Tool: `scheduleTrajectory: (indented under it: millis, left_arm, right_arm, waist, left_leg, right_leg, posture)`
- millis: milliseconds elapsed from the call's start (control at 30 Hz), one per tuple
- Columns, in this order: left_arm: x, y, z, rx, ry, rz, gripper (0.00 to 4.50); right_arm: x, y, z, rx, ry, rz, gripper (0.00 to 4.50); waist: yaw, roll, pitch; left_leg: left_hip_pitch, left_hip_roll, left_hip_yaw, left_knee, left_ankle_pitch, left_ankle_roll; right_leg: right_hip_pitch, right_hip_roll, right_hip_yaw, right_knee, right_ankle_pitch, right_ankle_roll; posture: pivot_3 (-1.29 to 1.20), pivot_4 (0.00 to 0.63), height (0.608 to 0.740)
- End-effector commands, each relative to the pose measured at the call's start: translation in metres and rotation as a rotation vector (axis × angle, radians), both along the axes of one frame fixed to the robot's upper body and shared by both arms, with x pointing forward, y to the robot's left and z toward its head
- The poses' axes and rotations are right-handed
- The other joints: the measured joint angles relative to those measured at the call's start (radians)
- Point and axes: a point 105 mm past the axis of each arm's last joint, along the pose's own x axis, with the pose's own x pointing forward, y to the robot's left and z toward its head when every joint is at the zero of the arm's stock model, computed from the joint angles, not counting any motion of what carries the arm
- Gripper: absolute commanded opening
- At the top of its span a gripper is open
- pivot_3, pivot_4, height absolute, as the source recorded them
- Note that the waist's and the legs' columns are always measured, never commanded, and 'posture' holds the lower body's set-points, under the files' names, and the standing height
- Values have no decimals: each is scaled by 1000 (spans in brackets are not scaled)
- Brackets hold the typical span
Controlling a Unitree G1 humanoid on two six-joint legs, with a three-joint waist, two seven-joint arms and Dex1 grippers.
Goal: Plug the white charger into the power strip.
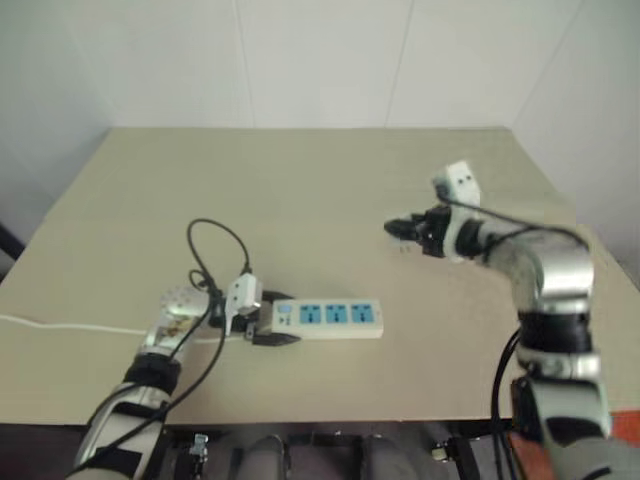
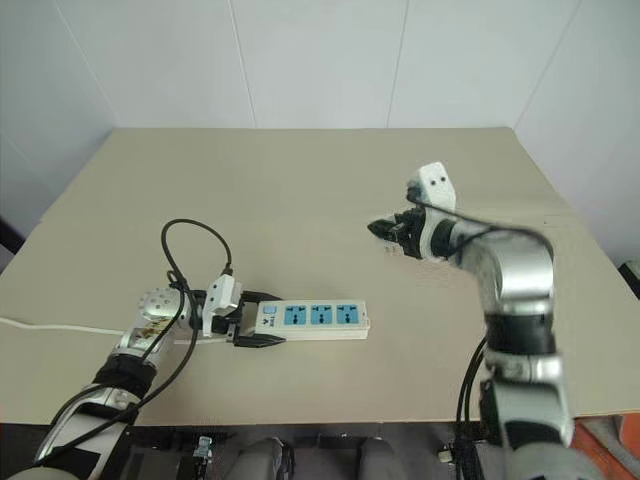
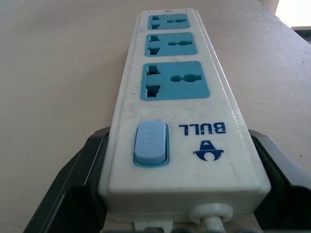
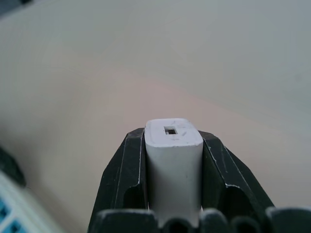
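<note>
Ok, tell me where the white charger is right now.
The white charger is clamped between the right gripper's fingers, held above the table, right of and beyond the power strip.

Flat beige rectangular surface [image 1: 330, 190] with a matte finish; plain white wall panels [image 1: 320, 60] with thin vertical seams stand behind its far edge and along both sides
</note>
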Motion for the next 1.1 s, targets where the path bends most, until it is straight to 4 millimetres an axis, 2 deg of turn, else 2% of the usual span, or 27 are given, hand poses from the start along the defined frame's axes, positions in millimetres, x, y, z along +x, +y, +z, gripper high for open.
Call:
scheduleTrajectory:
  millis: [33, 200, 600, 733, 933, 1100]
  left_arm:
    - [0, 3, -9, 46, 24, 0, 3343]
    - [0, -4, -9, 37, 8, 0, 3343]
    - [-11, -6, -19, 44, 7, -14, 3343]
    - [-12, -9, -20, 37, 9, -15, 3343]
    - [-13, -11, -20, 31, 10, -16, 3343]
    - [-15, -11, -20, 27, 10, -15, 3343]
  right_arm:
    - [-26, 14, 17, 153, -147, 117, 1101]
    - [-50, 45, -4, 175, -208, 339, 1101]
    - [-72, 79, -25, 227, -234, 665, 1101]
    - [-72, 92, -36, 207, -238, 733, 1101]
    - [-60, 108, -45, 171, -272, 758, 1101]
    - [-53, 114, -51, 157, -285, 762, 1101]
  waist:
    - [-1, 0, 0]
    - [-3, 0, 0]
    - [-1, 0, 0]
    - [-1, 0, 0]
    - [0, 0, 0]
    - [1, 0, 0]
  left_leg:
    - [0, 0, 0, 0, 0, 0]
    - [4, 0, 1, 1, 0, 0]
    - [5, 0, 1, 1, 0, 0]
    - [6, 0, 1, 1, 0, 0]
    - [7, 0, 1, 1, 0, 0]
    - [7, 0, 1, 0, 0, 0]
  right_leg:
    - [0, 0, 0, 0, 0, 0]
    - [3, 0, 1, 0, 0, 0]
    - [5, 1, 1, -1, 0, 0]
    - [6, 1, 1, -1, 0, 0]
    - [6, 0, 1, -1, 0, 0]
    - [6, 0, 1, -1, 0, 0]
  posture:
    - [0, 150, 740]
    - [0, 150, 740]
    - [0, 150, 740]
    - [0, 150, 740]
    - [0, 150, 740]
    - [0, 150, 740]
